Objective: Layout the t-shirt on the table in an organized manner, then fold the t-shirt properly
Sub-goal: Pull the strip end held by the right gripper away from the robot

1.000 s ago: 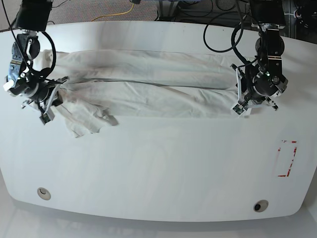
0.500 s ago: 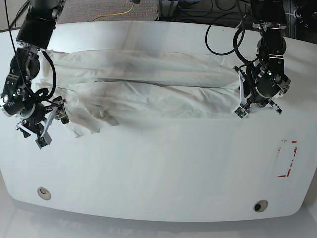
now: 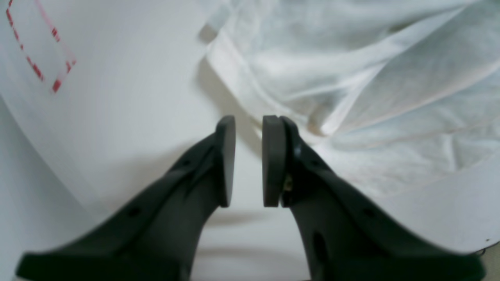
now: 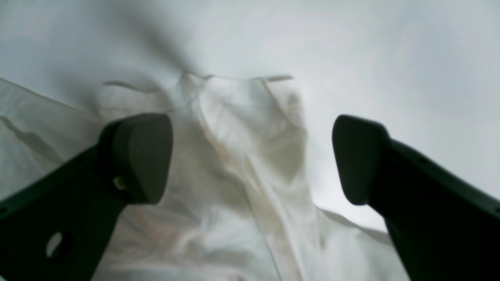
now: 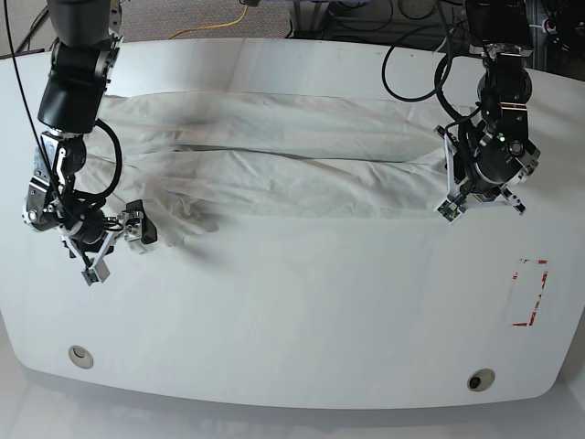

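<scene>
White table [image 5: 302, 302] with a soft, floppy t-shirt [image 5: 292, 169] spread in a long band across its far half.

Left gripper [image 3: 249, 162] is nearly closed on nothing, beside the hem; right gripper [image 4: 250, 156] is wide open over a bunched corner — pinch an edge, since thin cloth sags.

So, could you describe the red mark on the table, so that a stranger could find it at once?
Start from the big white table and its long white t-shirt. Go to the bare corner below the left gripper, beside the shirt's end. There is the red mark: a broken rectangle outline, the only coloured thing on the tabletop.
</scene>
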{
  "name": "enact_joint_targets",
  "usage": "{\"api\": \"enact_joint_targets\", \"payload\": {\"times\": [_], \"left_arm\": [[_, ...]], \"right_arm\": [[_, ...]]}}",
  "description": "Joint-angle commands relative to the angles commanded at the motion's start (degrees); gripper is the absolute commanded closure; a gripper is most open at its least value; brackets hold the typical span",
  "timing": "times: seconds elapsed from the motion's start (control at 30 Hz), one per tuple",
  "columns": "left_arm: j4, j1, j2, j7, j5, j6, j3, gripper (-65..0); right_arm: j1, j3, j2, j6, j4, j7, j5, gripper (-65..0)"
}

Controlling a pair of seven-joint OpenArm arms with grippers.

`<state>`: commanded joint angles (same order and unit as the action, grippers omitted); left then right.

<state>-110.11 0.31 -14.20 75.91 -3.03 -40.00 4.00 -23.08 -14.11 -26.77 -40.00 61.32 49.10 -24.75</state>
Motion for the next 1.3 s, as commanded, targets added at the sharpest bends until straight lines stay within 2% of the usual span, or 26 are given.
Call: {"api": "enact_joint_targets", "payload": {"times": [0.43, 0.6, 0.7, 0.9, 0.93, 0.97, 1.07, 1.2, 1.3], "left_arm": [[0.0, 0.0, 0.0, 0.0, 0.0, 0.0, 0.0, -10.6], [0.0, 0.0, 0.0, 0.0, 0.0, 0.0, 0.0, -10.6], [0.0, 0.0, 0.0, 0.0, 0.0, 0.0, 0.0, -10.6], [0.0, 0.0, 0.0, 0.0, 0.0, 0.0, 0.0, -10.6], [0.0, 0.0, 0.0, 0.0, 0.0, 0.0, 0.0, -10.6], [0.0, 0.0, 0.0, 0.0, 0.0, 0.0, 0.0, -10.6], [0.0, 0.0, 0.0, 0.0, 0.0, 0.0, 0.0, -10.6], [0.0, 0.0, 0.0, 0.0, 0.0, 0.0, 0.0, -10.6], [0.2, 0.0, 0.0, 0.0, 0.0, 0.0, 0.0, -10.6]], "right_arm": [[-1.2, 4.3, 0.1, 0.0, -11.7, -11.3, 0.1, -62.0], [-1.1, 4.6, 0.3, 0.0, -13.0, -12.2, 0.0, -61.2], [-1.0, 4.6, 1.3, 0.0, -12.9, -12.2, 0.0, -53.0], [-1.0, 4.7, 1.7, 0.0, -12.9, -12.2, 0.1, -17.4], [-1.0, 4.7, 1.7, 0.0, -12.9, -12.2, 0.1, -14.9], [-1.0, 4.7, 1.7, 0.0, -12.9, -12.2, 0.1, -8.4], [-1.1, 4.7, 1.7, 0.0, -12.8, -12.1, 0.1, -1.9], [-1.1, 4.7, 1.6, 0.0, -10.9, -11.3, 0.1, -0.8], [-1.1, 4.5, 1.4, 0.0, -5.9, -7.1, -0.1, -0.8]]}}
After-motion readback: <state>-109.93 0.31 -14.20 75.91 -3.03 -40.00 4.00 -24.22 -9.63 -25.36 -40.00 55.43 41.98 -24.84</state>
